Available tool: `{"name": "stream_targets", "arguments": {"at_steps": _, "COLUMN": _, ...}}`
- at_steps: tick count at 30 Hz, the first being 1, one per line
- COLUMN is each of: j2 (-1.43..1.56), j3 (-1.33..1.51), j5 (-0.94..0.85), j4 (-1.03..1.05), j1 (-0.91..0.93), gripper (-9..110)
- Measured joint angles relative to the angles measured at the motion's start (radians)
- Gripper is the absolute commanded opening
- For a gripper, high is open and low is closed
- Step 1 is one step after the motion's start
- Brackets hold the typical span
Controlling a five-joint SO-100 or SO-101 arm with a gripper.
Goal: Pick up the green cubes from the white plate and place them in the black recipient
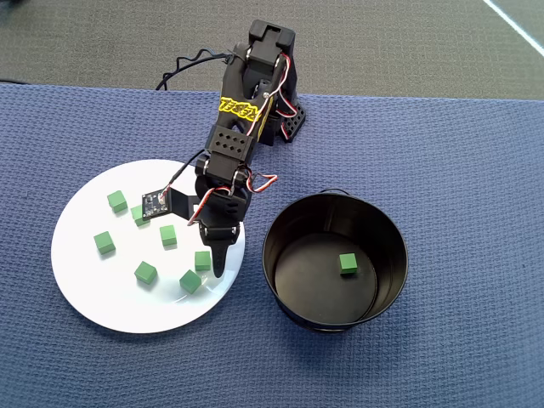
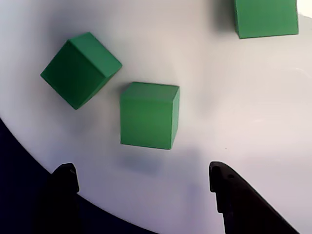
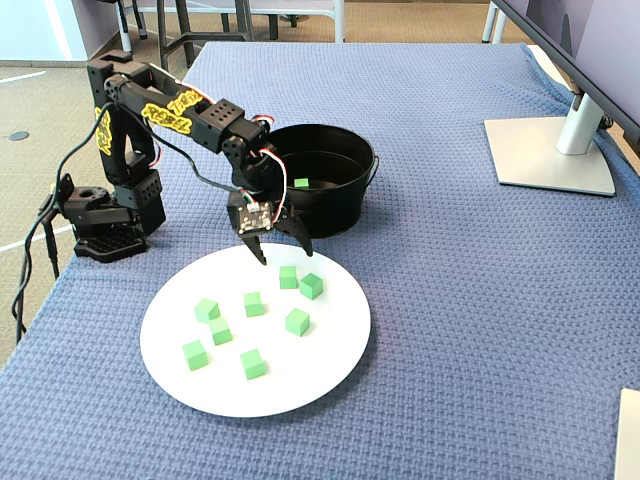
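Several green cubes lie on the white plate (image 1: pixel 89 280), and one green cube (image 1: pixel 348 263) lies inside the black recipient (image 1: pixel 393 228). My gripper (image 1: pixel 212 255) is open and empty, low over the plate's edge nearest the recipient. In the wrist view my gripper (image 2: pixel 141 168) has its jaws wide apart, with one cube (image 2: pixel 148 114) just ahead of the gap and resting on the plate (image 2: pixel 234 97). A tilted cube (image 2: pixel 78 68) lies to its left and another (image 2: pixel 265 17) at the top right. In the fixed view my gripper (image 3: pixel 283 252) hangs just above two cubes (image 3: pixel 288 276).
Everything stands on a blue woven cloth (image 1: pixel 476 170). The arm's base (image 3: pixel 105 225) is behind the plate (image 3: pixel 300 370), left of the recipient (image 3: pixel 340 205). A monitor stand (image 3: pixel 548 150) is at the far right, and a white sheet corner (image 3: pixel 630 435) at the bottom right.
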Motion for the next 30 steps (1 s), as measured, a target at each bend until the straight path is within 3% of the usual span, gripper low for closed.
{"name": "stream_targets", "arguments": {"at_steps": 30, "j2": -0.08, "j3": -0.055, "j5": -0.012, "j4": -0.054, "j1": 0.075, "gripper": 23}}
